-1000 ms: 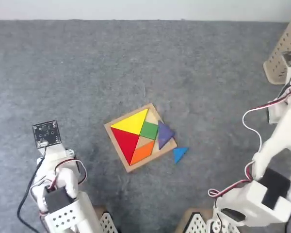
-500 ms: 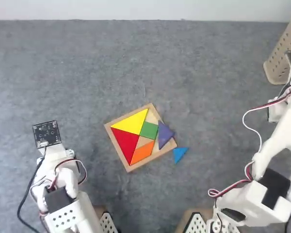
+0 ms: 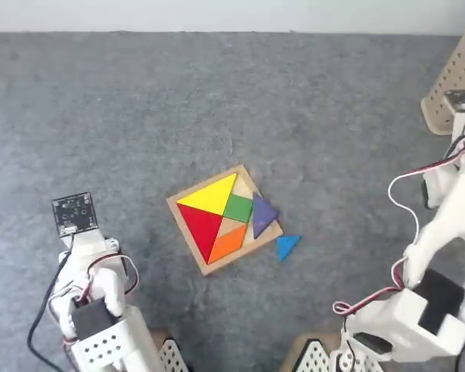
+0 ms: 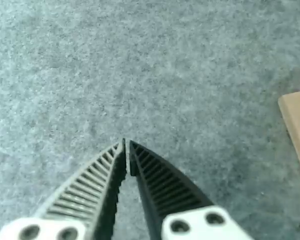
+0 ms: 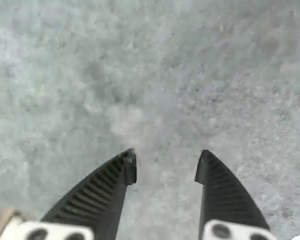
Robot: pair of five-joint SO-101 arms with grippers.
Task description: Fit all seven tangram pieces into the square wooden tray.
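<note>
Wooden tray in full view, blue triangle outside

Grey carpet meets a pale wall.

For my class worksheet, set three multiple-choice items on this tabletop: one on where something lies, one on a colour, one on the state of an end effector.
1. Where does the blue triangle lie?
A) on the grey mat beside the tray
B) inside the tray
C) in an end effector

2. What colour is the square piece in the tray?
A) white
B) green
C) black

3. How is the left end effector?
A) wide open
B) shut on a piece
C) shut, empty

Answers:
1 A, it rests on the mat just off the tray's edge.
2 B, the square beside the yellow triangle is green.
3 C, its fingers meet over bare mat.
</note>
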